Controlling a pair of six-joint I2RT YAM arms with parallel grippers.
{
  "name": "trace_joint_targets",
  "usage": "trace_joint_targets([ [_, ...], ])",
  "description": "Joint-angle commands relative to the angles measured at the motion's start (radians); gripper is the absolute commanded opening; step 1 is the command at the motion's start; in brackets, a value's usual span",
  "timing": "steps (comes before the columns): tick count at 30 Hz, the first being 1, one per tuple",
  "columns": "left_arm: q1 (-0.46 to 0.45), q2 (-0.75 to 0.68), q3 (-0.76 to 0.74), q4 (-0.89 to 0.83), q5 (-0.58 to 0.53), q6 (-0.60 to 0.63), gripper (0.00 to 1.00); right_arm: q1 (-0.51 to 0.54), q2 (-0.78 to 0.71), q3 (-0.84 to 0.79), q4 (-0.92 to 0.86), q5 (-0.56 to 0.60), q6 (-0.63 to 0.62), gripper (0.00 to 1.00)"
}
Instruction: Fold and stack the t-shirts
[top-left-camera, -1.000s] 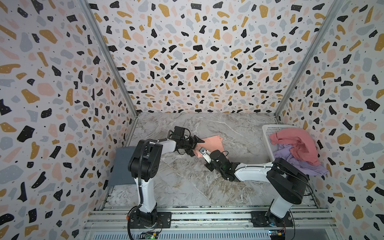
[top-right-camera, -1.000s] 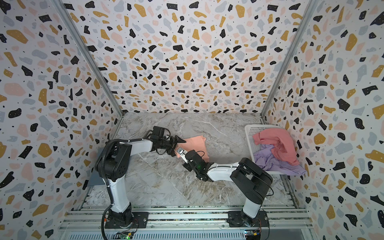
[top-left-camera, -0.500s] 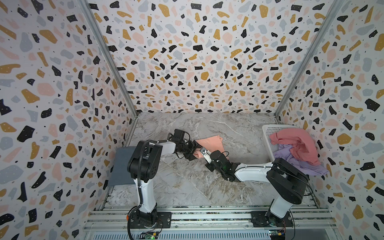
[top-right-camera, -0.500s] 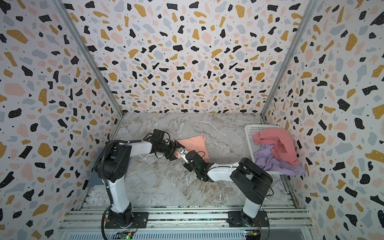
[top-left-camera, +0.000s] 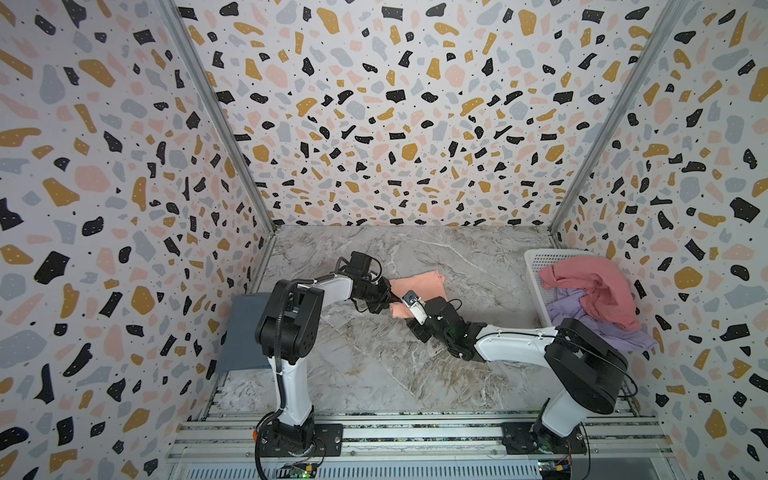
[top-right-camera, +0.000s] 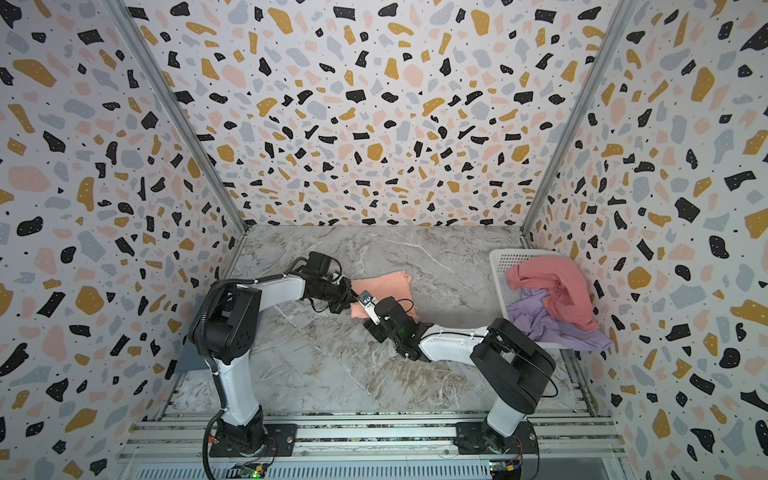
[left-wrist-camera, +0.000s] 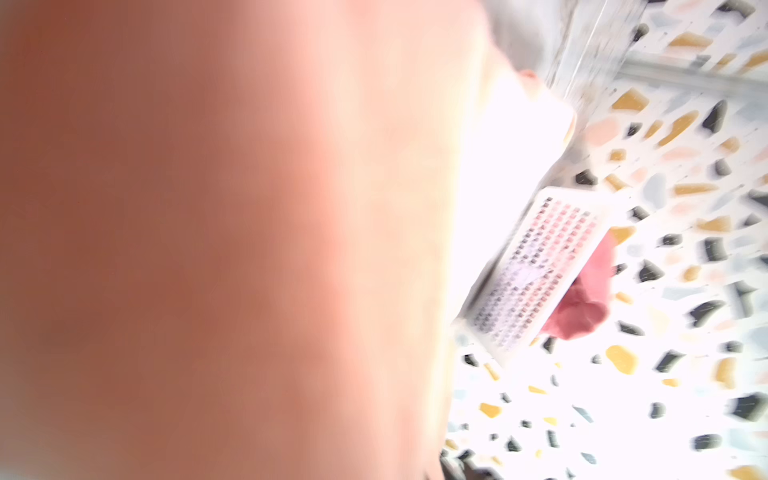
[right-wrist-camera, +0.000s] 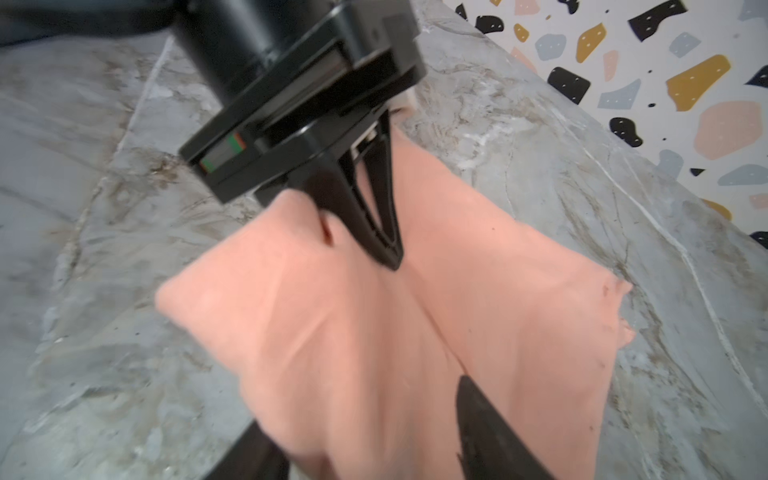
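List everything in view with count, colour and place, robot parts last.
peach t-shirt: one, peach-orange, partly folded at the table's middle.
grey t-shirt: one, slate grey, lying flat at the table's left edge.
rose t-shirt: one, dusty rose, draped over the basket.
lavender t-shirt: one, lavender, under the rose one, spilling over the basket's near side.
basket: one, white, perforated, at the table's right edge.
table: one, grey marble pattern.
walls: three, terrazzo-speckled, around the table.
left pincer: one, black, shut on the peach t-shirt.
right pincer: one, black, open over the peach t-shirt.
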Motion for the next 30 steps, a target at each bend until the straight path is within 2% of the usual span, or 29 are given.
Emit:
trace_joint_targets([
  [1,0.030,0.006,0.189,-0.445,-0.249,0.452,0.00,-0.039,-0.100,0.085,-0.132,-0.179,0.063,0.70],
  [4,0.022,-0.008,0.282,-0.656,-0.557,0.641,0.00,-0.084,-0.178,0.124,-0.212,-0.259,0.094,0.71],
  [8,0.024,-0.086,0.238,-0.703,-0.769,0.684,0.00,-0.161,-0.245,0.141,-0.206,-0.256,0.144,0.73],
  [10,0.020,-0.125,0.199,-0.740,-0.913,0.684,0.00,-0.212,-0.243,0.150,-0.186,-0.251,0.173,0.73],
  [12,0.017,-0.174,0.158,-0.770,-1.009,0.689,0.00,-0.253,-0.220,0.164,-0.174,-0.242,0.192,0.73],
  [22,0.015,-0.406,0.122,-0.808,-1.123,0.699,0.00,-0.322,0.028,0.425,-0.192,-0.255,0.154,0.73],
  [26,0.016,-0.428,0.135,-0.809,-1.209,0.753,0.01,-0.344,0.114,0.530,-0.191,-0.270,0.151,0.73],
  [28,0.015,-0.407,0.144,-0.810,-1.297,0.783,0.00,-0.354,0.151,0.578,-0.198,-0.274,0.154,0.73],
  [30,0.020,-0.381,0.157,-0.815,-1.325,0.799,0.00,-0.368,0.176,0.611,-0.204,-0.276,0.152,0.73],
])
